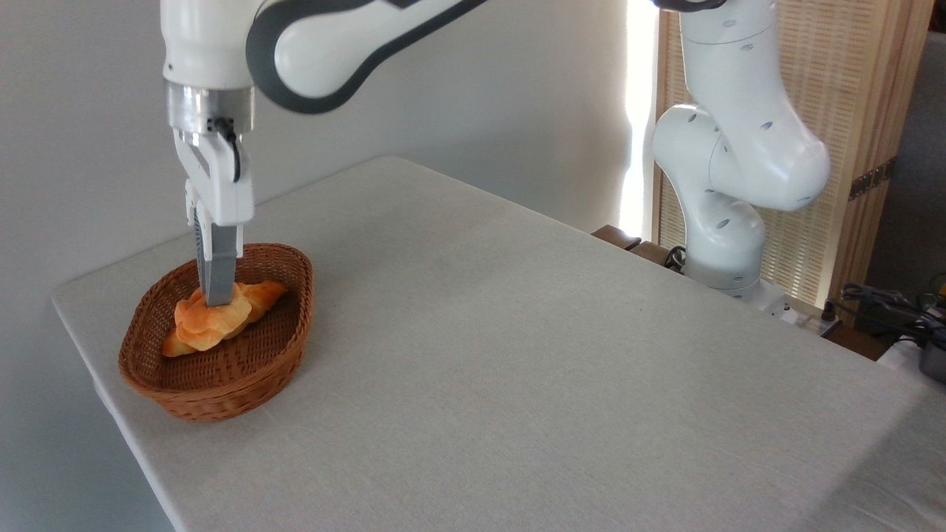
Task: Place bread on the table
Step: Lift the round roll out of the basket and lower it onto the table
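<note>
Inside the basket (222, 384), gripper (219, 295) fingertips hidden against the bread (211, 325).

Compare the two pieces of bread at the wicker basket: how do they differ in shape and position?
The round bun is compact with folded lobes; the longer loaf is stretched out, tapering to a point. The bun is in front, partly hiding the loaf behind it. The claw holds the bun, not the loaf. Both are glossy golden-orange; the loaf lies in the basket, and the bun is held up in the claw.

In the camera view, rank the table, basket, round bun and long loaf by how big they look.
1. Table
2. Basket
3. Bun and loaf: unsure, since the bun and the claw hide most of the loaf.
</note>
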`<state>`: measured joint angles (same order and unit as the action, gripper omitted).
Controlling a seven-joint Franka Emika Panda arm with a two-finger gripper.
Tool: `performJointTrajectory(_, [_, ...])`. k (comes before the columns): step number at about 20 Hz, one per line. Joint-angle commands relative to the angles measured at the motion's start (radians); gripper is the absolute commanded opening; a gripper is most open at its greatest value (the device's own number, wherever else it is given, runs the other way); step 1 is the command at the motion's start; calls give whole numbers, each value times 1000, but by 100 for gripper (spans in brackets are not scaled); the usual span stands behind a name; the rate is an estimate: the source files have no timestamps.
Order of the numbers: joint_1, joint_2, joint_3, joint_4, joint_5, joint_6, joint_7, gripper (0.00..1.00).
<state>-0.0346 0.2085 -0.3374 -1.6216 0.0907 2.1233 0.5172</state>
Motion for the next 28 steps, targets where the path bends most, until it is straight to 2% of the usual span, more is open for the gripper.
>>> performJointTrajectory(1, [2, -50, 55, 9, -35, -60, 20, 24])
performJointTrajectory(4, [11, -83, 90, 9, -34, -100, 56, 24])
performJointTrajectory(9, [85, -135, 97, 6, -31, -278, 329, 24])
performJointTrajectory(11, [94, -133, 101, 0, -19, -318, 412, 24])
performJointTrajectory(13, [108, -117, 135, -4, 9, -297, 429, 24])
performJointTrajectory(15, [108, -75, 155, -9, 79, -232, 458, 24])
performJointTrajectory(17, [110, -48, 161, -43, 92, -182, 471, 26])
performJointTrajectory(18, [110, -34, 161, -58, 92, -146, 471, 29])
performJointTrajectory(19, [110, -21, 161, -72, 92, -108, 471, 41])
performJointTrajectory(20, [110, -8, 163, -75, 92, -82, 471, 68])
performJointTrajectory(22, [110, 5, 163, -78, 92, -75, 468, 84])
performJointTrajectory(23, [110, 11, 163, -86, 90, -75, 463, 100])
performJointTrajectory(28, [110, 9, 163, -109, 83, -82, 461, 100])
